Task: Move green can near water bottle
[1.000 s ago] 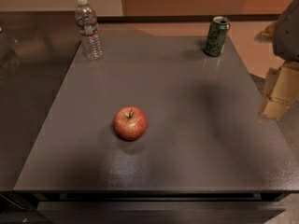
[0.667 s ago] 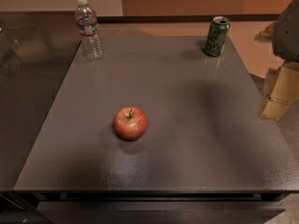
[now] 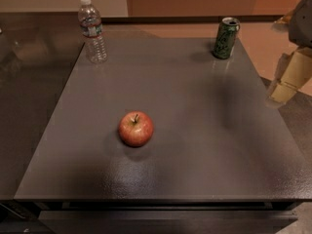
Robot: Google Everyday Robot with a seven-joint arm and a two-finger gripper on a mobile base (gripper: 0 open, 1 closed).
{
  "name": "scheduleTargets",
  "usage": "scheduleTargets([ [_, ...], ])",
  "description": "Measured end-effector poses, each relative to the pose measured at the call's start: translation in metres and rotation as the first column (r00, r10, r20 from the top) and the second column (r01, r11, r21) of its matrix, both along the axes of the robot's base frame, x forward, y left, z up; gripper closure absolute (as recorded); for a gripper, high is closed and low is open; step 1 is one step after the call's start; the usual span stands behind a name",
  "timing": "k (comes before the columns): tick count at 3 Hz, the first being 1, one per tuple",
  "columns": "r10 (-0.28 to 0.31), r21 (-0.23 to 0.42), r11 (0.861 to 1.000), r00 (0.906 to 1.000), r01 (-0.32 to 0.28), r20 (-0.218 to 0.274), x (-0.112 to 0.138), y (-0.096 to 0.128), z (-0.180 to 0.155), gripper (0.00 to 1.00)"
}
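The green can [image 3: 226, 38] stands upright at the far right corner of the dark grey table [image 3: 195, 130]. The water bottle [image 3: 92, 30] stands upright at the far left corner, far from the can. My gripper [image 3: 287, 77] hangs at the right edge of the view, beyond the table's right side, in front of and to the right of the can and apart from it. It holds nothing that I can see.
A red apple [image 3: 136, 128] sits on the table left of centre, nearer the front. A darker counter [image 3: 29, 82] adjoins the table on the left. A wall runs behind the far edge.
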State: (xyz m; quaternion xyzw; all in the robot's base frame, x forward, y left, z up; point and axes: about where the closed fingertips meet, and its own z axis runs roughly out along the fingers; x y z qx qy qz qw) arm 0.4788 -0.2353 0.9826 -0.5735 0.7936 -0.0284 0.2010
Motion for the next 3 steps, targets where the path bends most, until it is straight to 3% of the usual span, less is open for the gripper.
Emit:
scheduleTargets([
  [1,-0.048,0.083,0.995,0.9988,0.046,0.015,0.031,-0.014,-0.006,0.00],
  [2,-0.095,0.170,0.981,0.9952,0.091,0.019,0.068,-0.027,-0.016,0.00],
  [3,-0.156,0.268,0.953,0.9875,0.144,0.024,0.106,-0.037,-0.033,0.00],
])
